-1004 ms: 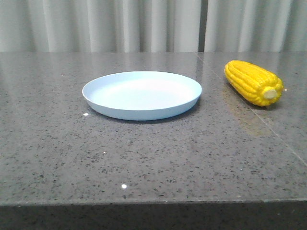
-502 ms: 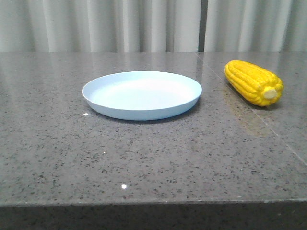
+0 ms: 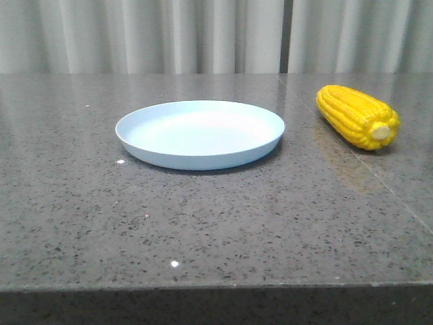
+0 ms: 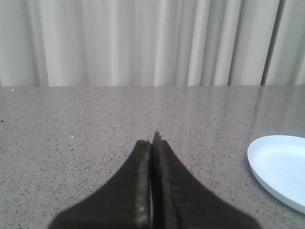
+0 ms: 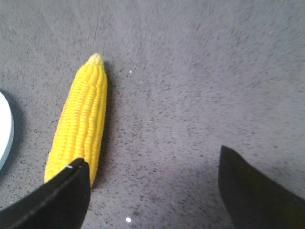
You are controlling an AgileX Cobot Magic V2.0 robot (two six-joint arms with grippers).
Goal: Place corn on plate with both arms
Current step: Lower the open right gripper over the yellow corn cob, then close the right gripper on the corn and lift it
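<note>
1. The right end effector [image 5: 152, 191] is hanging wide open above the worktop, its two black fingers spread far apart and gripping nothing.
2. The left end effector [image 4: 151, 183] is sitting with its fingers pressed together, empty, pointing across bare stone toward the curtain.
3. The bright yellow corn cob with rows of kernels [image 5: 80, 126] is lying on its side on the speckled grey stone worktop [image 3: 216, 223]; in the right wrist view one finger is overlapping its blunt end and the other is standing well off to its side, so the opening is not yet centred on it.
4. The round, shallow, pale blue plate [image 3: 200, 134] is resting near the corn, on the left-arm side, with nothing on it.
5. To do the reach well, the right arm probably needs shifting sideways until the cob's middle is lying between the fingers, then descending and closing across the cob's width.
</note>
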